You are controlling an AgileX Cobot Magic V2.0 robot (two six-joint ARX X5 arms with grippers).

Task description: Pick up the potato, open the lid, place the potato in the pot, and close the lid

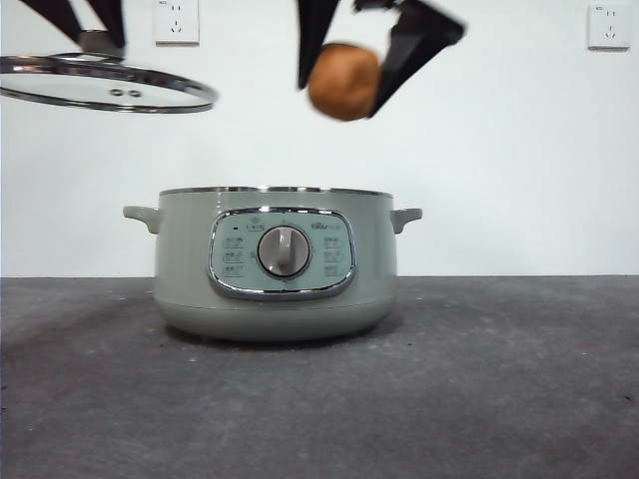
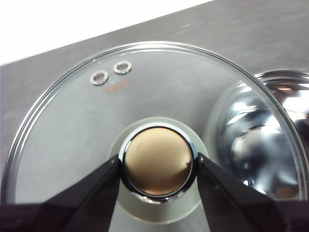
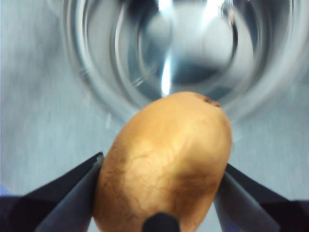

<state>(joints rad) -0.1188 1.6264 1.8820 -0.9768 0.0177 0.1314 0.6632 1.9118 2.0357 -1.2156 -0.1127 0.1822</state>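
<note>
The pot (image 1: 275, 264) sits open on the counter (image 1: 499, 399). The left end effector (image 2: 157, 166) holds the fragile glass lid (image 1: 105, 85) aloft by its knob (image 2: 157, 166). The right end effector (image 1: 344, 80) clamps the firm, light potato (image 1: 342, 82) above the pot.

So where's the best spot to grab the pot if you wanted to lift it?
Probably the pot by its two small side handles, coming in level from each side. Its round body looks too wide for one pair of jaws, and the handles jut out just below the rim.
</note>
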